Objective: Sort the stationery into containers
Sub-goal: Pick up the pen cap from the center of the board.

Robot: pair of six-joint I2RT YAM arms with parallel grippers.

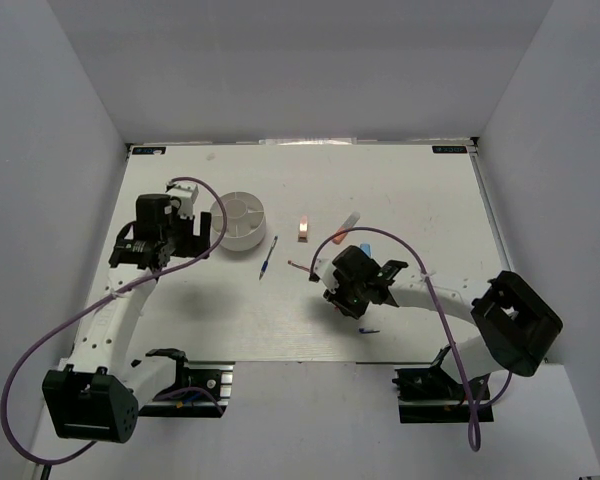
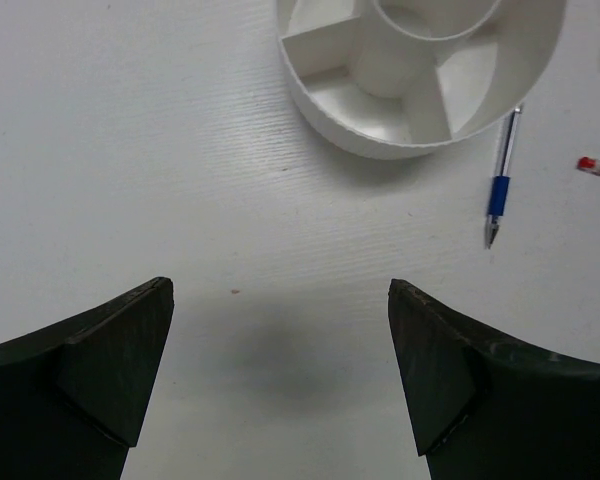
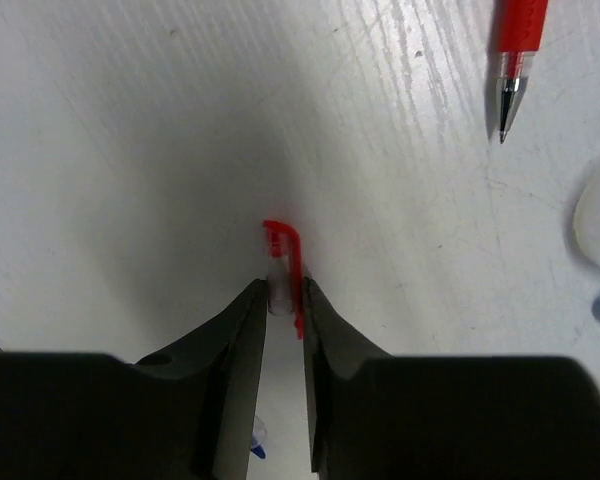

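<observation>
Red pen cap (image 3: 283, 245) pinched by its end in the right pincer (image 3: 283, 285), fingers almost together, at the centre of the wrist view.
The hold looks slim, so lift gently and carry level toward the white divided tub (image 1: 238, 221), up and left of centre overhead, crossing above the blue pen (image 1: 268, 258). The red pen (image 3: 520, 45) lies apart, upper right. The left pincer (image 2: 278, 290), spread wide and empty, waits at the tub's left, so come in from the right. The worktop (image 1: 400, 190) edges lie well away from that path.

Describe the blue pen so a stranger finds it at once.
Start at the round white tub, left of centre. Just right of it lies a thin pen. Its blue grip marks it out from the red pen further right.
</observation>
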